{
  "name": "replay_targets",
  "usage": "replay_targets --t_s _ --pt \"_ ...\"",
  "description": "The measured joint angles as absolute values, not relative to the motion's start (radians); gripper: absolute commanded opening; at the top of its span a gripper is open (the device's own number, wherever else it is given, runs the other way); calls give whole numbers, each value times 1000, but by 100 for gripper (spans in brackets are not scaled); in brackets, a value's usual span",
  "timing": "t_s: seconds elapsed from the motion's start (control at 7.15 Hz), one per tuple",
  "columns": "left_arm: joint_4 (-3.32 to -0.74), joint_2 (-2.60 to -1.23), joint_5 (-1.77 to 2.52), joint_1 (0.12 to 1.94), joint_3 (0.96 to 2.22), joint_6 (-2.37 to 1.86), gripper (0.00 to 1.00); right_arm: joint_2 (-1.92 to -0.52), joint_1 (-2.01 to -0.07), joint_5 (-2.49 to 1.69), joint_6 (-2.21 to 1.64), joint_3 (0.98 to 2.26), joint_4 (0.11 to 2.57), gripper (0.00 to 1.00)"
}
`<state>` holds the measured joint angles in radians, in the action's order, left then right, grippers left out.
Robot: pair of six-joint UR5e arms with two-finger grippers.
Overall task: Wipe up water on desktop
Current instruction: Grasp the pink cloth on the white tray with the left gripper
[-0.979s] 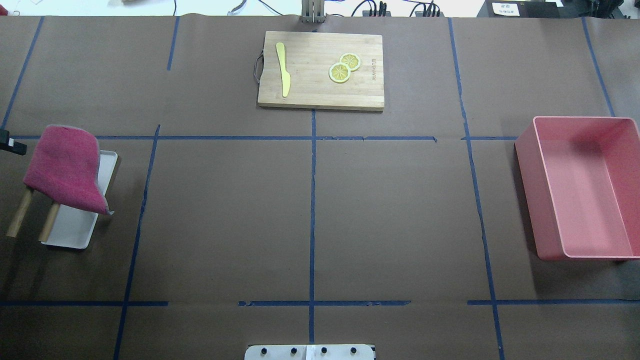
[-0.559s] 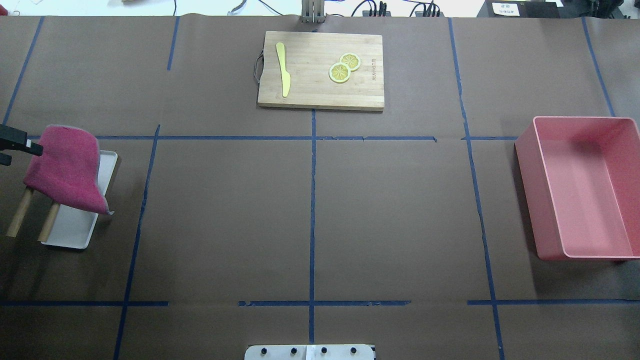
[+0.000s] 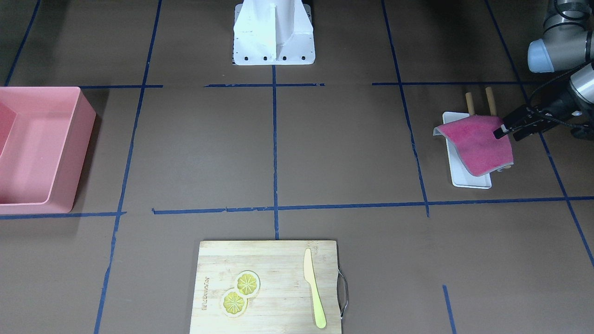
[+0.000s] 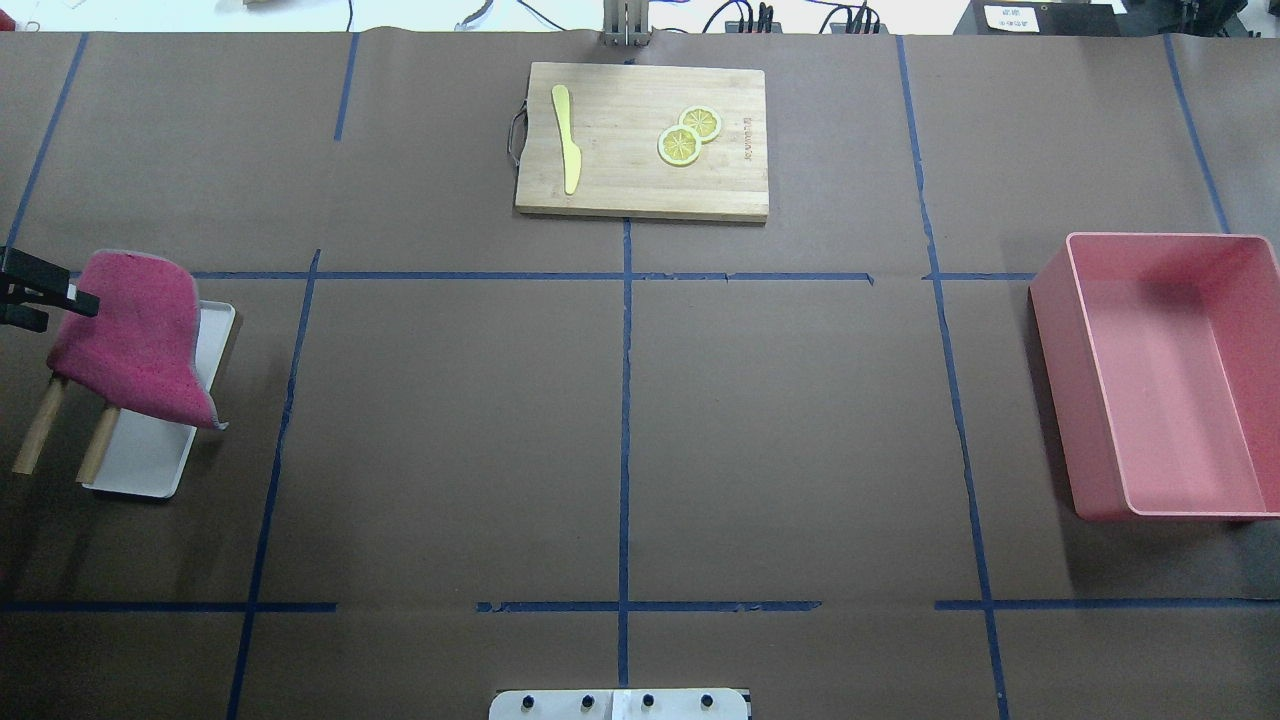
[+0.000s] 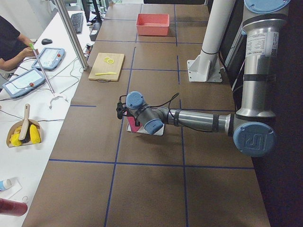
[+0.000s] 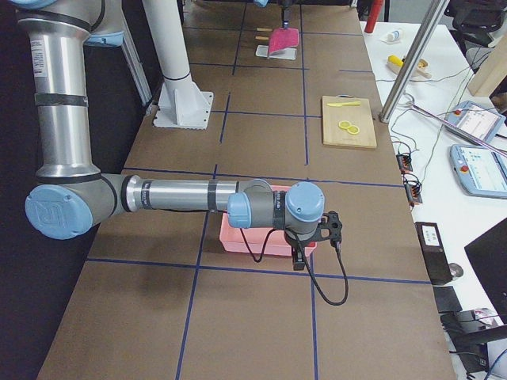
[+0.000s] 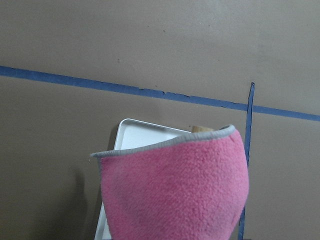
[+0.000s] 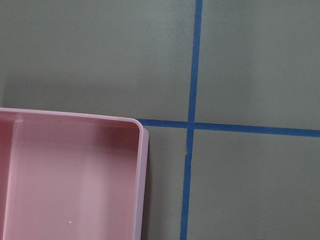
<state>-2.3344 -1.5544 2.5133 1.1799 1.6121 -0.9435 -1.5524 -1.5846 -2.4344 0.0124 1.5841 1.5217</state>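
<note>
Left end effector [image 4: 35, 300], jaws apart, at the edge of a pink cloth [image 4: 135, 340] draped over a rack [image 4: 40, 440], 9 o'clock on the table [image 4: 450, 430]. A shallow pinch could slip off. Whether the right end effector [image 6: 301, 253] is open or closed: cannot tell.

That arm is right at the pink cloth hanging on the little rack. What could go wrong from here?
The left gripper stands open at the very edge of the cloth, so a shallow pinch might slip off. The cloth hangs over two wooden rods above a white tray; a sideways pull could drag or tip them. No water shows on the desktop, so the wipe may miss the spot.
</note>
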Motion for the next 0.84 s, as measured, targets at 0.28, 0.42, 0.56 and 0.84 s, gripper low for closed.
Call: replay_targets --t_s 0.28,0.42,0.56,0.84 --pt "-2333 -1553 2517 1180 1604 -940 50 -1551 -1585 -2434 12 1584 1522 100" --pt "-2332 -1554 2518 1180 1601 -939 44 -1551 -1585 -2434 12 1584 1522 100" --pt "-2332 -1553 2519 1180 1600 -939 39 -1551 -1585 -2434 12 1584 1522 100" --pt "-2331 -1554 2521 1180 1600 -940 36 -1551 -1585 -2434 12 1584 1522 100"
